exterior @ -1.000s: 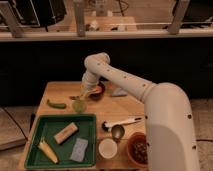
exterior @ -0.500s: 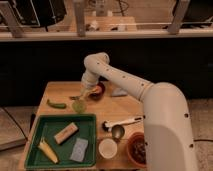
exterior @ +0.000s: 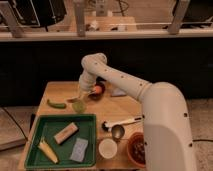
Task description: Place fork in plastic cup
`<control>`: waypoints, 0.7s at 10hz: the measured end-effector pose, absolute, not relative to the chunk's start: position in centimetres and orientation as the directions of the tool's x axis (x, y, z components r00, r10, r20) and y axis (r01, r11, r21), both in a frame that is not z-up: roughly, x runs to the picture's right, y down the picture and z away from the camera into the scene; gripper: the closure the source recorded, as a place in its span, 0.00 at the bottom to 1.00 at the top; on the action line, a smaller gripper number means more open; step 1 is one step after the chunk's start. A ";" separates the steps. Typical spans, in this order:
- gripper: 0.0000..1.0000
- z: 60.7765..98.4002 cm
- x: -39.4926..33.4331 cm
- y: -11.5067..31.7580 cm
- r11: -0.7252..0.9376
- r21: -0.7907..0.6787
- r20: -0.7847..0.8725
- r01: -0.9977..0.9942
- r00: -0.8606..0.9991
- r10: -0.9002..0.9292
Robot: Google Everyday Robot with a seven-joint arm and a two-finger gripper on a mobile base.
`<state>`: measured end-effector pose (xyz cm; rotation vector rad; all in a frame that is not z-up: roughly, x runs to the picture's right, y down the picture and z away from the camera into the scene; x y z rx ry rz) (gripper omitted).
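Observation:
The plastic cup point(exterior: 79, 105), a small translucent yellow-green tumbler, stands on the wooden table point(exterior: 127, 107) at its left middle, just behind the green tray. My gripper point(exterior: 81, 96) hangs right above the cup's rim, reaching down from the white arm. A slim brown fork point(exterior: 74, 99) sticks out of the gripper to the left, its end just past the cup, toward the pepper. The gripper looks shut on the fork.
A green pepper point(exterior: 56, 104) lies left of the cup. The green tray point(exterior: 35, 131) holds a yellow piece, a brown block and a grey sponge. A white-handled scoop point(exterior: 120, 124), a white cup point(exterior: 107, 148) and a brown bowl point(exterior: 137, 149) sit at the front right. A dark bowl point(exterior: 98, 90) stands behind the gripper.

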<state>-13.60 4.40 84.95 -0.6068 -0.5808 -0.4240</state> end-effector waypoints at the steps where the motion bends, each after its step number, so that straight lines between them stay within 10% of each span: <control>1: 0.96 84.8 -14.0 4.8 0.731 -0.393 0.638 0.558 0.738 -0.220; 7: 0.96 84.7 -15.4 5.9 0.660 -0.355 0.701 0.662 0.656 -0.281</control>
